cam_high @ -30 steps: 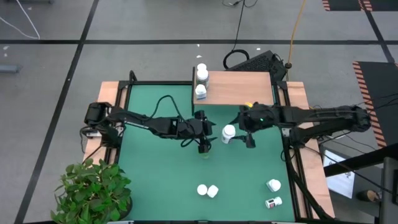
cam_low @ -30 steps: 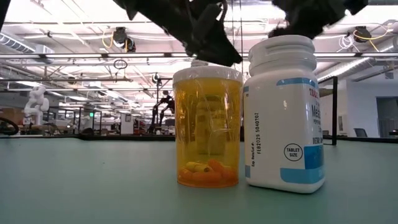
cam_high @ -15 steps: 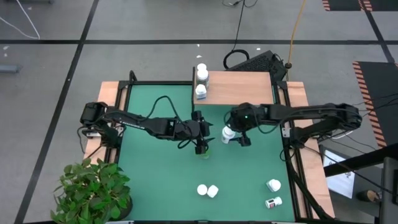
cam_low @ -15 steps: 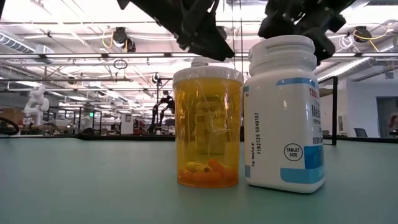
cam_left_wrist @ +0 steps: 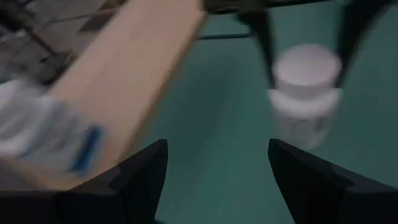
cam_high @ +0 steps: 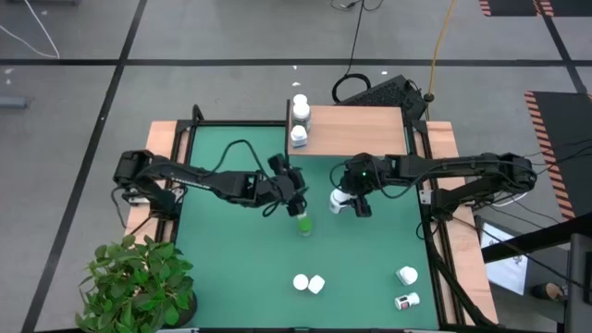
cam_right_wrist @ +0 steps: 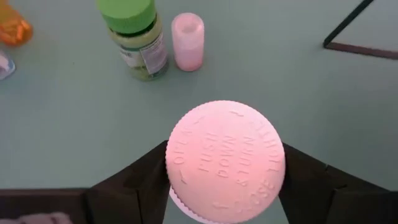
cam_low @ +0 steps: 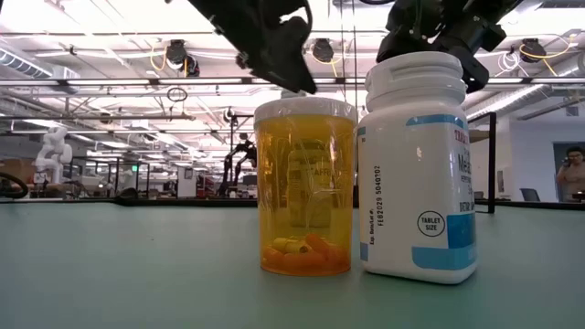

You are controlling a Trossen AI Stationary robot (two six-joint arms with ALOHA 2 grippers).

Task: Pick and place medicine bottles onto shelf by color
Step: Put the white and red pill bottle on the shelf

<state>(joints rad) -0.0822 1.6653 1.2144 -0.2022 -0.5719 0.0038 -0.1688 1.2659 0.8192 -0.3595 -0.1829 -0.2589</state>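
Observation:
A white bottle (cam_high: 339, 199) stands upright mid-table. My right gripper (cam_high: 352, 201) has closed on it, one finger on each side of its cap (cam_right_wrist: 225, 163). My left gripper (cam_high: 294, 188) is open and hovers just far of the green bottle (cam_high: 303, 225), which stands on the mat. In the left wrist view it faces the shelf (cam_left_wrist: 124, 68) and the white bottle (cam_left_wrist: 305, 87). Three white-capped bottles (cam_high: 299, 121) stand on the left end of the shelf (cam_high: 361, 129). An orange bottle (cam_low: 304, 196) and a blue-labelled white bottle (cam_low: 420, 169) stand near the table's near edge. My right gripper comes at the white bottle from above, pointing down, with its fingers (cam_right_wrist: 134, 183) level with the cap's sides. The cap hides the finger pads. The bottle stands upright on the mat.
Two more white bottles (cam_high: 406, 287) lie near the table's right near corner. A small pale vial (cam_right_wrist: 188, 40) stands beside the green bottle (cam_right_wrist: 138, 37). A potted plant (cam_high: 139, 282) sits at the left near corner. A person (cam_low: 571, 174) shows far off in the room.
My left gripper has drawn back from over the green bottle toward the far edge and turned toward the shelf, leaving the bottle standing in the open. My right gripper has moved down, over the white bottle, which has stayed in place.

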